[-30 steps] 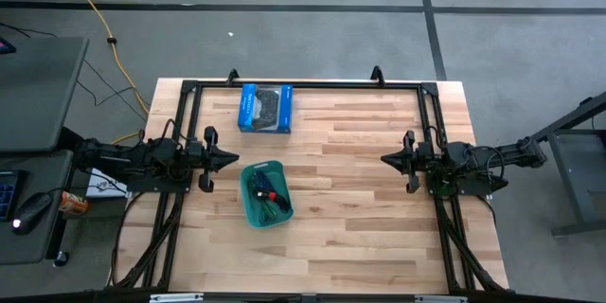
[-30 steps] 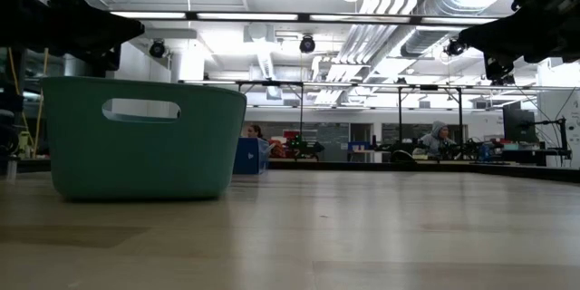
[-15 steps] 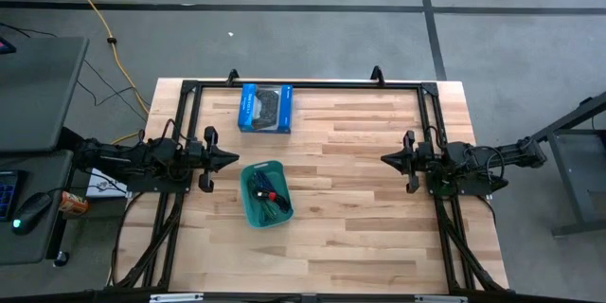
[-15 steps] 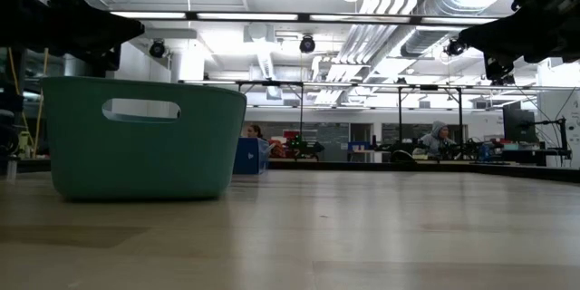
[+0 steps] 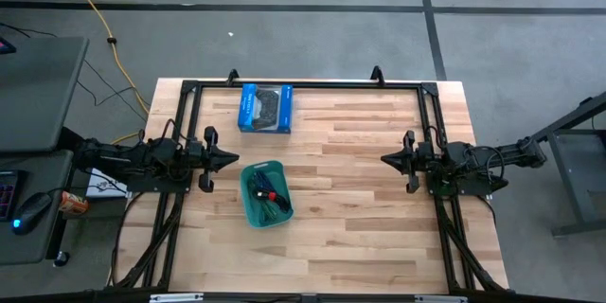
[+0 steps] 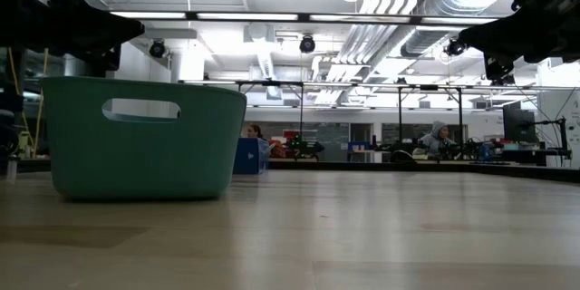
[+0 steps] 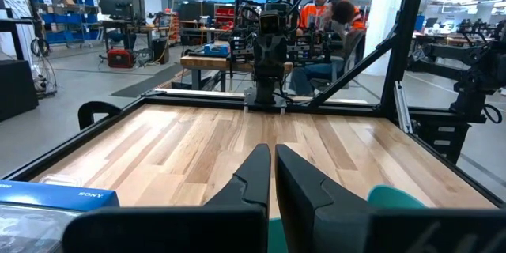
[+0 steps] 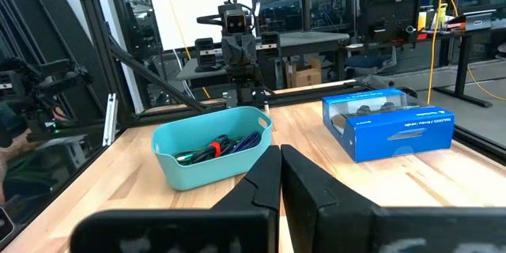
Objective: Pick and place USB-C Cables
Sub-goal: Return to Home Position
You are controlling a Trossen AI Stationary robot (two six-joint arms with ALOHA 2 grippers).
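Your USB-C cables (image 5: pixel 268 192) lie as a small tangle inside the teal bin (image 5: pixel 245 195), which stands left of centre on the bench (image 5: pixel 360 232). From the right wrist view you can pick out a red tie, green loops and bluish-purple strands showing above the rim; the single cables are too small to tell apart. The blue controller box (image 5: pixel 265 108) sits at the far edge, well apart from the bin. Your left hand (image 5: pixel 235 159) hangs over the left side of the bench and your right hand (image 5: pixel 383 159) over the right side. Each has its fingers pressed together and carries nothing. Against the frames a moment ago, nothing has shifted: hands, bin and box are in the same places.
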